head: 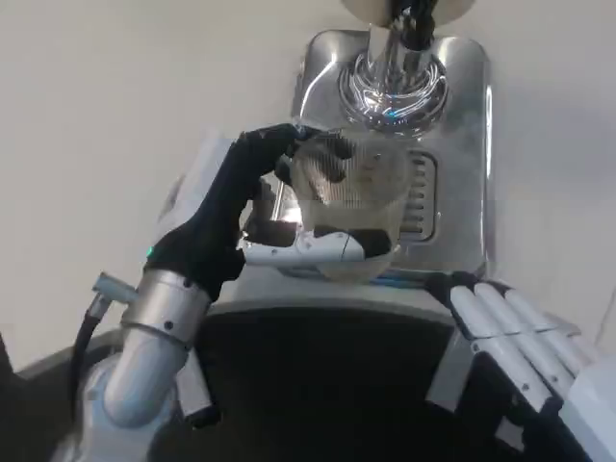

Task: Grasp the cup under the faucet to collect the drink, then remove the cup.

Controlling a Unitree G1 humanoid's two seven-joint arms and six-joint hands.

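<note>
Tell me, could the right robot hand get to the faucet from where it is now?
Probably yes. The right robot hand lies open at the tray's near right corner, and the metal tray between it and the faucet looks bare. The cup, held by the left robot hand, sits just left of that path.

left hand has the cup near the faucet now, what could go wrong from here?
1. The cup is clear ribbed glass, held by the left hand from one side. It could slip or tilt once liquid adds weight.
2. The cup's rim sits just below the faucet and seems slightly off its centre, so it could bump the spout, or the drink could land on the drip tray.
3. The right hand rests near the tray's front edge, close to the cup's way out.
</note>
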